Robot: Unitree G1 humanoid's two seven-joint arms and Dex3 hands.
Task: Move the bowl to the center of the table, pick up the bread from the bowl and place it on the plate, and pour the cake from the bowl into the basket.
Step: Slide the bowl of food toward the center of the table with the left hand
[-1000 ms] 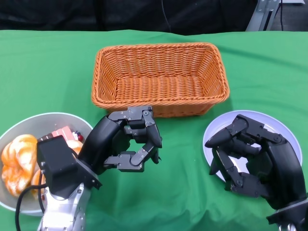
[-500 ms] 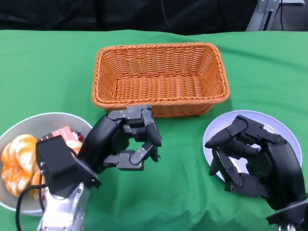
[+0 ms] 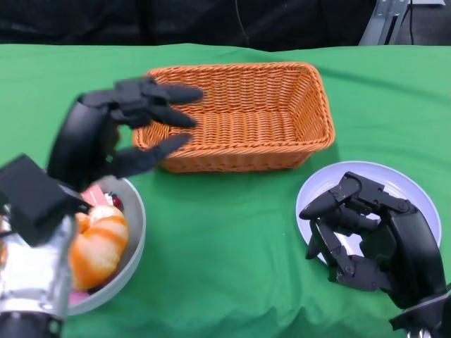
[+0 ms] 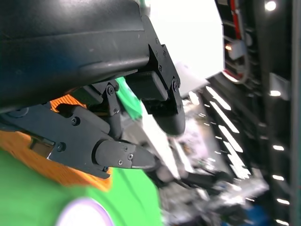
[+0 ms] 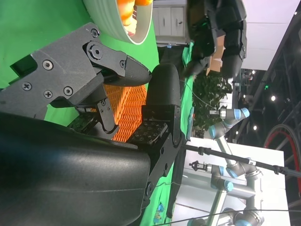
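Head view of a green table [image 3: 232, 260]. Far centre: orange wicker basket [image 3: 236, 116], upright, nothing visible inside. Near left: grey bowl [image 3: 134, 232], partly covered by the left forearm, holding orange-and-white bread [image 3: 99, 246] with a glimpse of pink and red cake [image 3: 99, 196] at its far rim. Near right: white plate [image 3: 409, 190], largely covered by the right hand [image 3: 363, 236]. Left hand [image 3: 123, 130] raised and blurred above the near-left corner of the basket, fingers [image 3: 173, 93] spread apart, grasping nothing. Right hand over the plate, fingers curled inward with nothing between them.

Right wrist view: own black fingers [image 5: 117, 66] in the foreground, the basket [image 5: 127, 106] behind them, and the rim of the bowl [image 5: 134, 23] beyond with bread inside.

Left wrist view: own fingers [image 4: 122, 155] apart, orange weave of the basket [image 4: 61, 165] behind them, edge of the plate [image 4: 82, 214] below on green cloth
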